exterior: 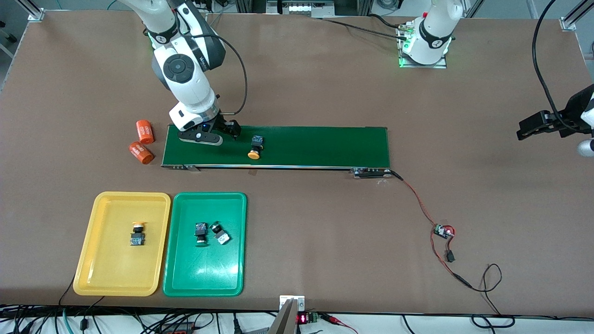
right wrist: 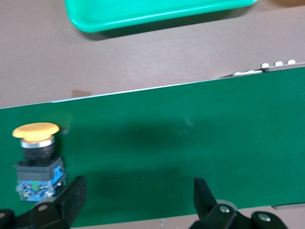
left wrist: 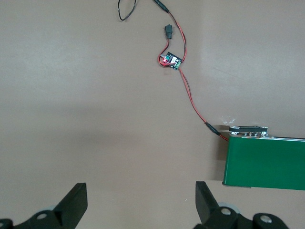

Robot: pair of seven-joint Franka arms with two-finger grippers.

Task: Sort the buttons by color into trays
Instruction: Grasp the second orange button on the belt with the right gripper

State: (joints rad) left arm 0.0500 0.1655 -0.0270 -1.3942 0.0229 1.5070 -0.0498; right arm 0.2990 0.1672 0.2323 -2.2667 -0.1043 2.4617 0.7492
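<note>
Front view: high, facing both arm bases, whole table (exterior: 325, 93) seen.
Left wrist view: looks down, well above table.
Right wrist view: close over conveyor belt (right wrist: 190, 143).
Shared: belt.

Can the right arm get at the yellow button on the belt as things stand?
Probably yes: the right claw is open over the conveyor belt, right beside the yellow-capped button, which lies alone with nothing between them.
</note>
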